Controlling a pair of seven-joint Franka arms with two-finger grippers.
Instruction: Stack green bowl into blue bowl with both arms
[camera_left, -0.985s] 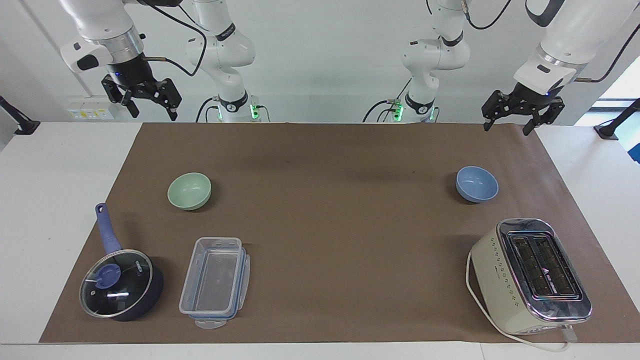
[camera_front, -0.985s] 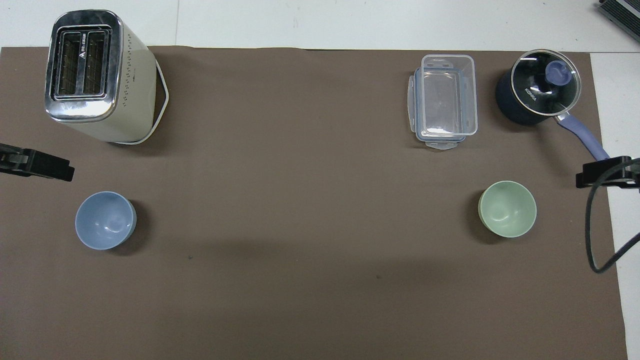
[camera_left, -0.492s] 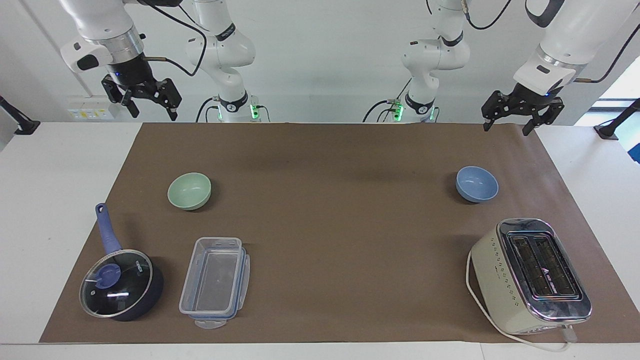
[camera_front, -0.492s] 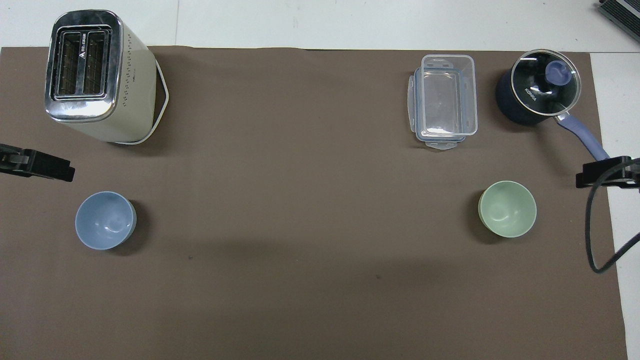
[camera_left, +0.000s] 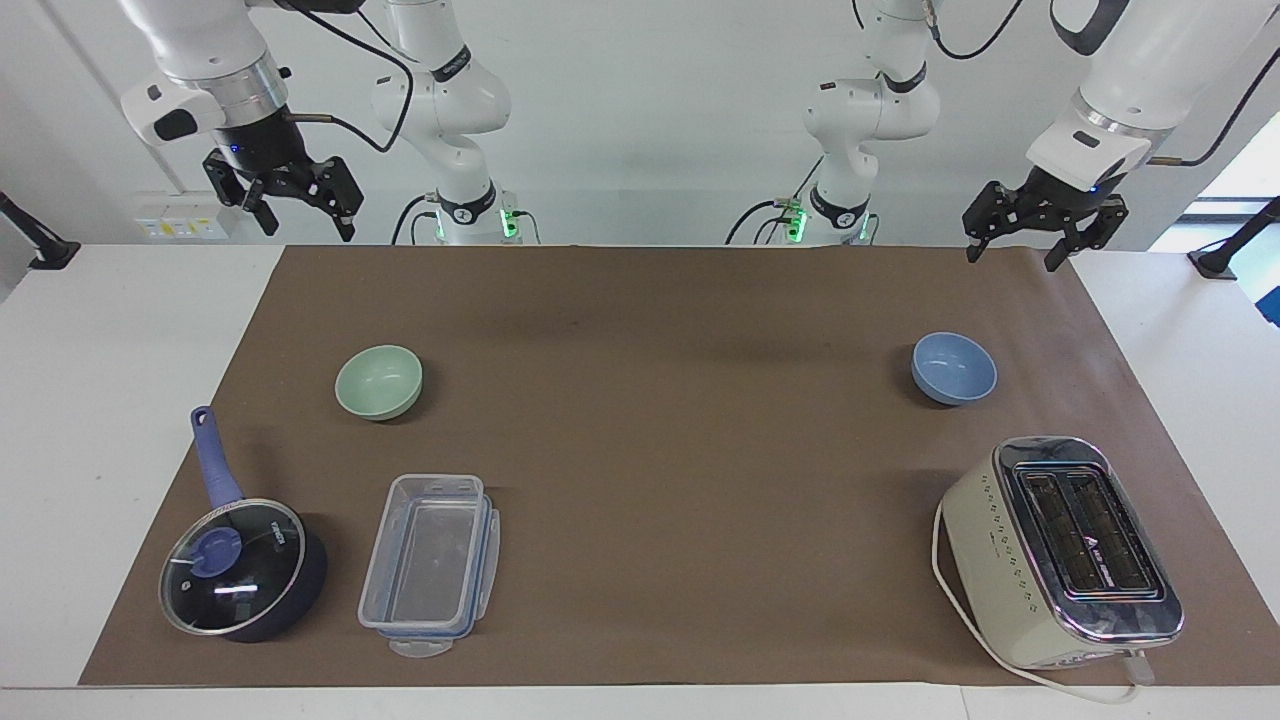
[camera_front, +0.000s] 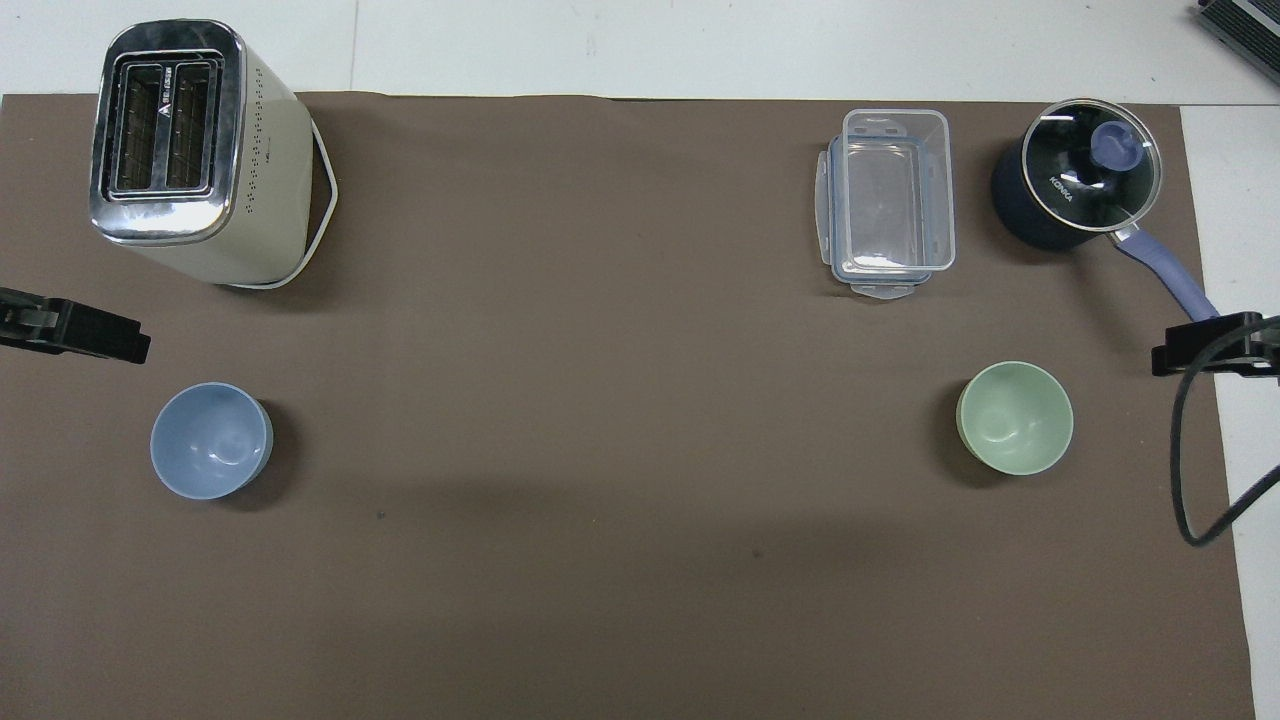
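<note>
Brown matting (camera_left: 660, 330) covers the white tabletop. From the facing view, the green bowl (camera_left: 379, 381) sits toward the right arm's end, the blue bowl (camera_left: 954, 367) toward the left arm's end, well apart. Nothing is gripped, so the first reach looks pending. The right gripper (camera_left: 296, 205) and left gripper (camera_left: 1018, 240) hang spread wide and empty over the mat's side edges.

Overhead, green bowl (camera_front: 1014, 418) and blue bowl (camera_front: 211, 440) stand upright; no descent onto either rim has begun.
</note>
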